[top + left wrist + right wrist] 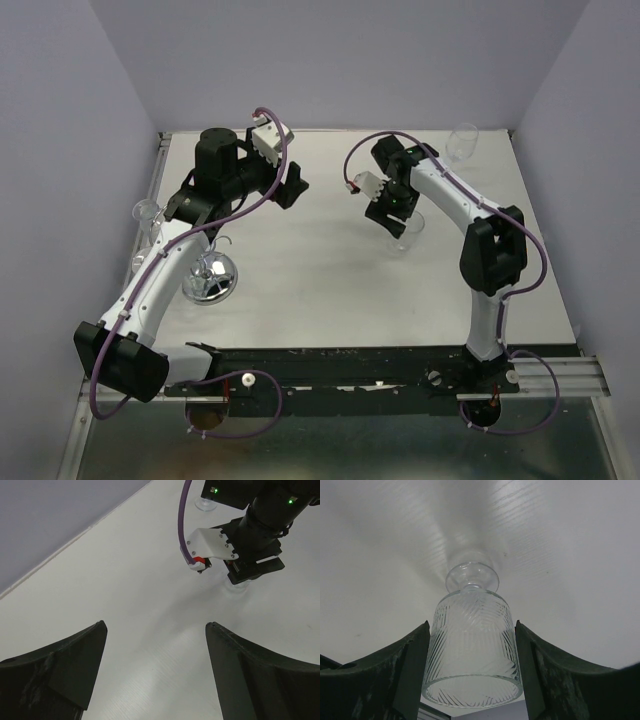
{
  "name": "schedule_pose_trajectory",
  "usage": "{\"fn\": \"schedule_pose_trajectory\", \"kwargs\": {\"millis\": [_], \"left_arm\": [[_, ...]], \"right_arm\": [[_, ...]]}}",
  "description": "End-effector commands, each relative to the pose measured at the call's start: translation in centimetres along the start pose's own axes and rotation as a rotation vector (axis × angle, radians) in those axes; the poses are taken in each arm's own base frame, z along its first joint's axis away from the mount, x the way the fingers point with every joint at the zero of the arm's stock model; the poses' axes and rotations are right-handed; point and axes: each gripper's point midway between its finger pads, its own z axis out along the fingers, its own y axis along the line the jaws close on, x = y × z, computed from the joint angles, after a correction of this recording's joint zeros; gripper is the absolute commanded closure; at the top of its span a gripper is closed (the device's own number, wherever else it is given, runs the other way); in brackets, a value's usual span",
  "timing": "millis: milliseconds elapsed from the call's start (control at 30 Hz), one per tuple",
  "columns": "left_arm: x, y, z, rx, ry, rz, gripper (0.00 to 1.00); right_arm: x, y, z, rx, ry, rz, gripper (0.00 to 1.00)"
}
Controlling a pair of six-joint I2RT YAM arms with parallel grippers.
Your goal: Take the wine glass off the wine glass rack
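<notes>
Clasping the ribbed wine glass [472, 650] between both fingers, the right gripper [393, 213] holds it upright on the bench [320, 280], well apart from the wine glass rack [210, 278]; the left gripper [156, 630] hangs spread, empty.

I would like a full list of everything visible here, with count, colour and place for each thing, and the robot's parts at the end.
wine glass rack: one, chrome, left of the table, partly behind the left arm.
ribbed wine glass: one, clear, standing right of centre.
far wine glass: one, clear, back right corner.
glass by the rack: at least one, clear, left edge.
table: one, white.
left gripper: one, black, open over bare table.
right gripper: one, black, around the ribbed wine glass; contact unclear.
</notes>
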Motion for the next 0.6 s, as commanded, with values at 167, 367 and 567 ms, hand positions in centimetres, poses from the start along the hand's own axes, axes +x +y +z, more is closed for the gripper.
{"fn": "schedule_pose_trajectory", "kwargs": {"millis": [167,367,567], "left_arm": [[-0.47,-0.34,-0.46,-0.01,-0.029,-0.004,0.03],[-0.39,-0.34,-0.5,-0.012,-0.029,-0.002,0.03],[-1.2,-0.32,-0.44,-0.01,-0.052,-0.006,0.02]], "right_arm": [[0.97,0.23,1.9,-0.008,0.063,0.007,0.95],[1.03,0.65,2.05,-0.026,0.062,0.012,0.7],[0.77,0.47,1.77,-0.015,0.049,0.022,0.46]]}}
